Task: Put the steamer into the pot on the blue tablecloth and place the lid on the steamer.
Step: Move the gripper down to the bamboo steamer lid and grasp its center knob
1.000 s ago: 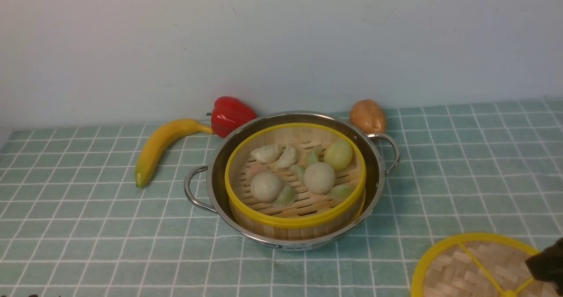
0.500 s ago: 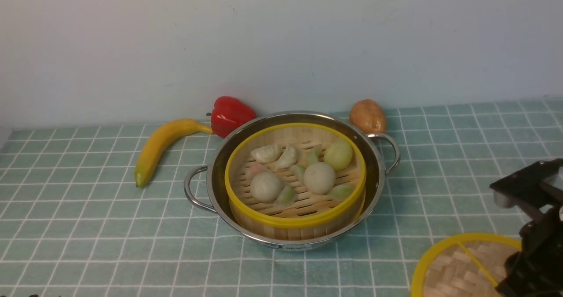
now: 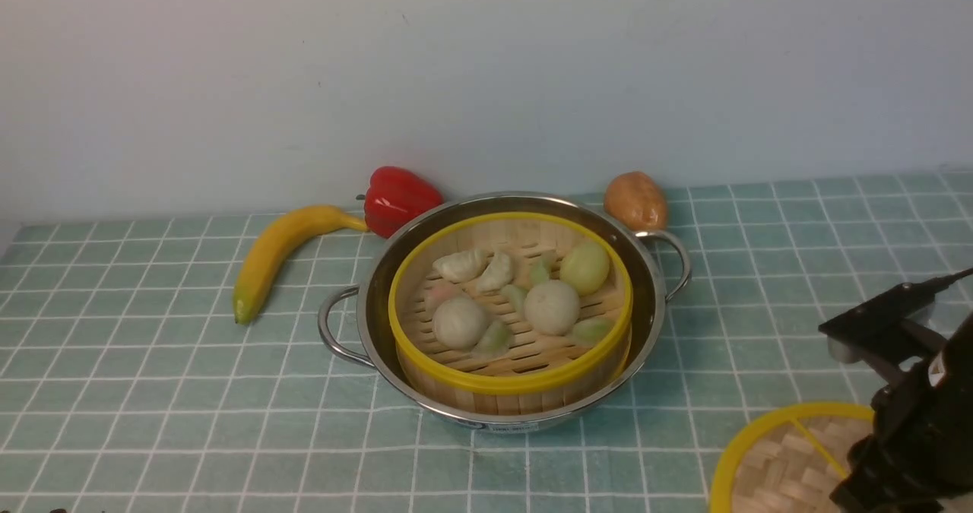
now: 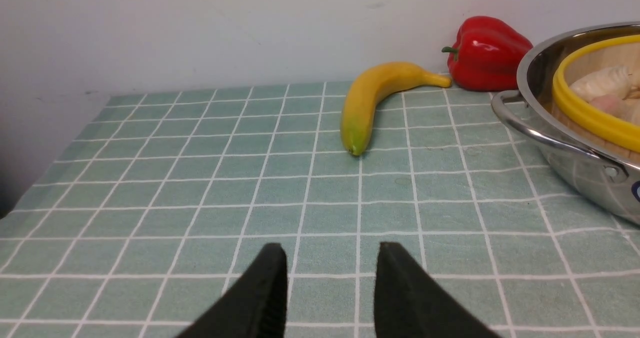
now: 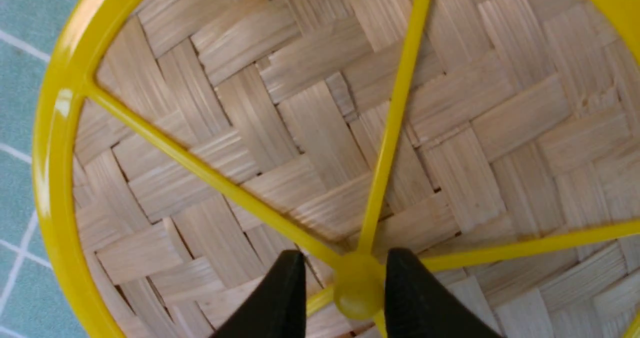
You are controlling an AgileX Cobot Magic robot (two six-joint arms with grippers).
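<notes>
The steamer [image 3: 509, 382], holding pale dumplings and buns, sits inside the shiny pot [image 3: 655, 300] on the blue tablecloth [image 3: 152, 391]. The lid [image 3: 783, 460] lies flat on the cloth at the near right, partly covered by my right arm [image 3: 912, 414]. In the right wrist view my right gripper [image 5: 345, 258] is open, its fingers straddling the lid's yellow centre knob [image 5: 357, 290]; one finger sits against the knob and a gap shows on the other side. My left gripper [image 4: 332, 250] is open over bare cloth, to the left of the pot [image 4: 560, 142].
Along the back wall lie a red bell pepper [image 3: 399, 197] and a potato [image 3: 637, 200], both close behind the pot; a banana lies to the left of the pot. The cloth's left edge [image 4: 30, 188] shows in the left wrist view.
My right arm has come further into the front view from the right and settled lower over the lid. The pot, the steamer and the lid have not moved.
</notes>
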